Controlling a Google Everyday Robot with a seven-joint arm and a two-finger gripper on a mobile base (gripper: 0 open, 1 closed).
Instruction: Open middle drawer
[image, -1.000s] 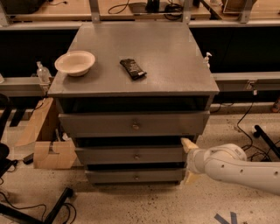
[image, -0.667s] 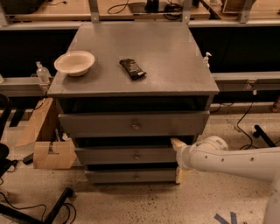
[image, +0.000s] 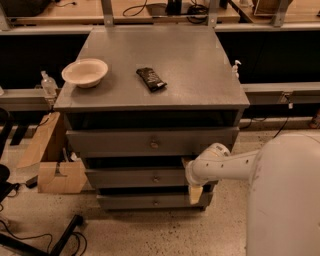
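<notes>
The grey cabinet has three stacked drawers. The middle drawer (image: 135, 178) is a wide flat grey front with a small round knob (image: 156, 178) at its centre, and it looks closed. My gripper (image: 191, 178) is in front of the right part of this drawer front, to the right of the knob. It is open, with one fingertip (image: 187, 161) near the drawer's upper edge and the other (image: 196, 194) over the bottom drawer's front. It holds nothing. My white arm (image: 225, 165) reaches in from the right.
The top drawer (image: 150, 142) and bottom drawer (image: 150, 201) each have a centre knob. On the cabinet top (image: 200, 75) sit a white bowl (image: 84, 72) and a dark snack packet (image: 151, 79). A cardboard box (image: 55, 172) stands on the floor to the left. My white body (image: 285, 200) fills the lower right.
My gripper has moved left along the middle drawer front, from its right end toward the knob. More of my arm and body has come into view at the right.
</notes>
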